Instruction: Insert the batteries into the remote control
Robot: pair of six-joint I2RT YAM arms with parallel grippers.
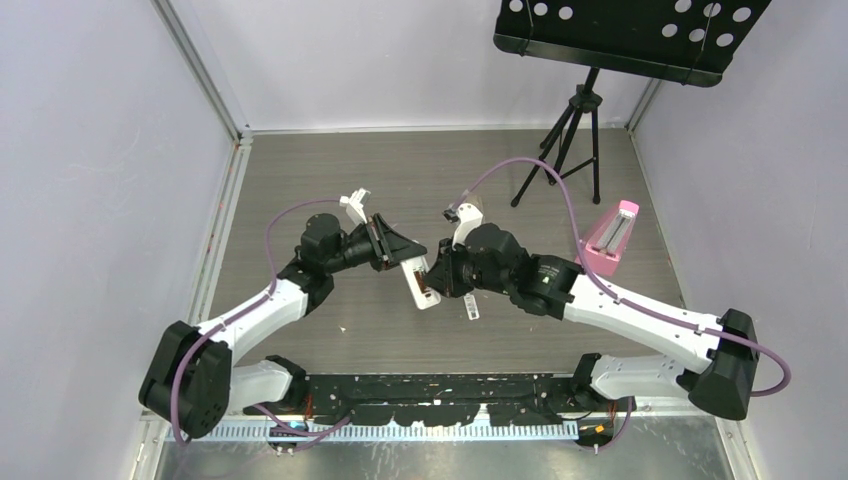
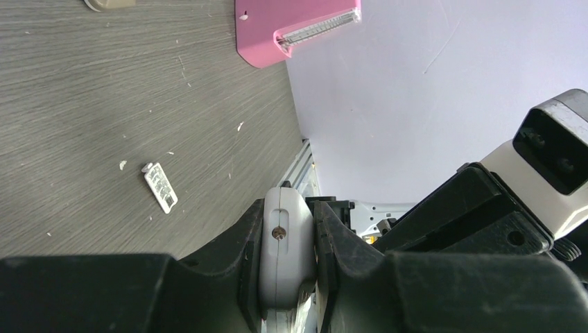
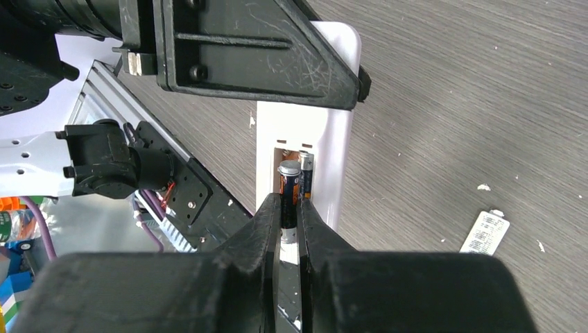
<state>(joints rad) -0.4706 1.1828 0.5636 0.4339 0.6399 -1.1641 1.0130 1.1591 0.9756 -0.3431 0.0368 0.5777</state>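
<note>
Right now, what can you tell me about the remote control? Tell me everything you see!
The remote control is a slim white plastic bar with rounded corners. The left tool pinches one end and holds it between the two arms. Its open side faces the right tool, showing a dark battery recess. One battery sits inside, and the right tool grips a second battery set in beside it.

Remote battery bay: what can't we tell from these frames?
Right wrist: near end of the bay and the base of the held battery, hidden by the right gripper.
Top external: bay on the remote control too small, under that gripper.
Left wrist: only the remote's edge shows in the left gripper; bay faces away.
</note>
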